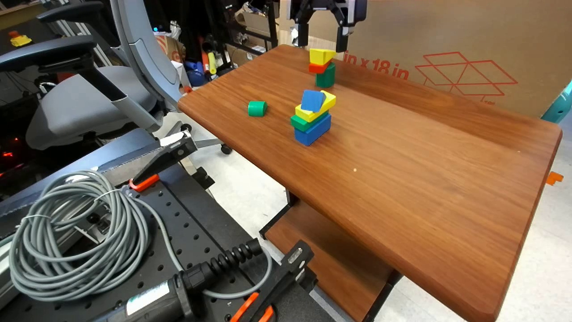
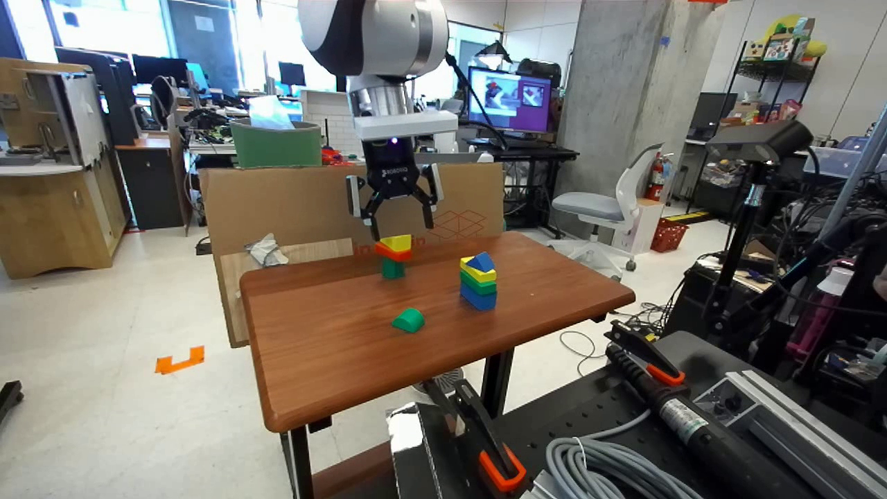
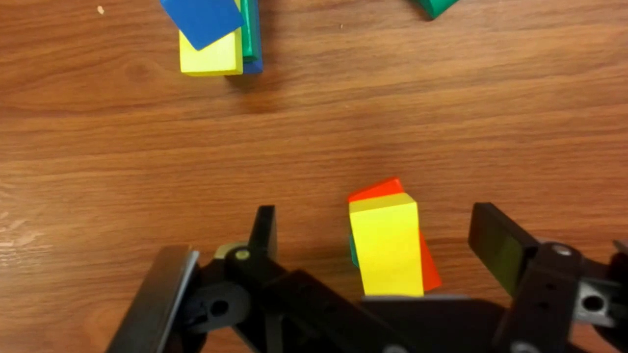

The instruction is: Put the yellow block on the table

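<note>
Though beyond table [image 2: 346,326] — bin [image 2: 277,147], bag [image 2: 271,113] inside

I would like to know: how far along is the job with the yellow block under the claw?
Done: the open claw looks lined up over the yellow block, with fingers either side in the wrist view. In hand: seemingly the grasp, not yet closed; the block rests on the red piece. Left: gripping it, lifting it off and setting it on the table.
</note>
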Controlling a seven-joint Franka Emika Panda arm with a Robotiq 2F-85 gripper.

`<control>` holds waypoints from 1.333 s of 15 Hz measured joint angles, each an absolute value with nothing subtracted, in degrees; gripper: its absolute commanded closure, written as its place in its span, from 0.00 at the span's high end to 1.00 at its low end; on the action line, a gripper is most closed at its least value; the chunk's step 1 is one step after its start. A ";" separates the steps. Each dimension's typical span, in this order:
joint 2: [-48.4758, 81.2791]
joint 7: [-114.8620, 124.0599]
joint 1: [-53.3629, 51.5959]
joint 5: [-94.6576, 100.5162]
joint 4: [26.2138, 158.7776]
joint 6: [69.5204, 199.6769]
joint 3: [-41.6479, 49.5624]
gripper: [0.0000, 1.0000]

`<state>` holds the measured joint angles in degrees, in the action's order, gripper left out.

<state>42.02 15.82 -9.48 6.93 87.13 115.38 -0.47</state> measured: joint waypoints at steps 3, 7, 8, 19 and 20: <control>43.84 15.82 -9.73 7.56 85.69 115.31 -0.41 0.58; 45.57 15.78 -9.90 7.76 83.82 114.53 -0.25 0.27; 45.70 15.73 -9.98 7.78 83.60 114.28 -0.25 0.20; 44.91 14.76 -11.13 9.31 83.12 112.09 -0.18 0.09; 44.46 14.16 -11.12 9.64 83.22 111.47 -0.10 0.09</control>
